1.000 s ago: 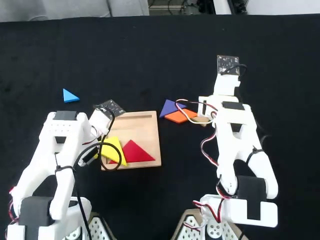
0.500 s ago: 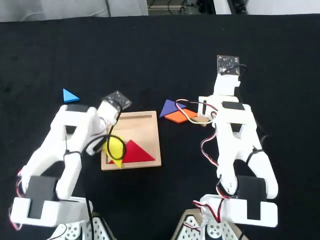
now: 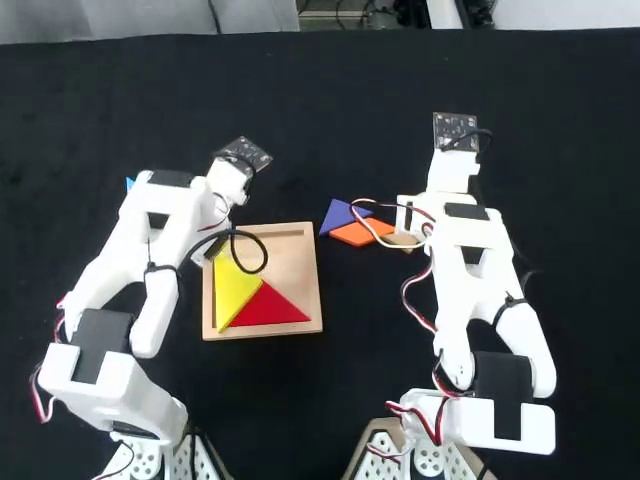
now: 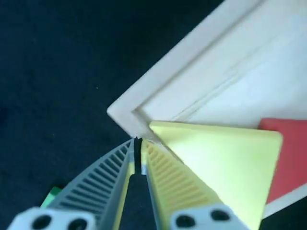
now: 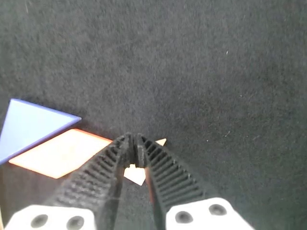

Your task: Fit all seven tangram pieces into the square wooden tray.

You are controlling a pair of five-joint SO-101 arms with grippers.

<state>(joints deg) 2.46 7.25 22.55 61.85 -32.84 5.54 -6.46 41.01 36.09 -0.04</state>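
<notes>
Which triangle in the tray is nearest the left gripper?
The yellow triangle: it lies along the side of the tray right by the left gripper, while the red triangle sits beyond it.

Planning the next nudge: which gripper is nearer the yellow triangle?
Left. Left gripper is at the yellow triangle; right gripper is farther off, by the orange piece.

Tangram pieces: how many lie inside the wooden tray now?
2. A yellow triangle lies along the tray's left side; a red triangle touches it at the near edge. The left arm overhangs one corner, so a small piece might be hidden.
</notes>
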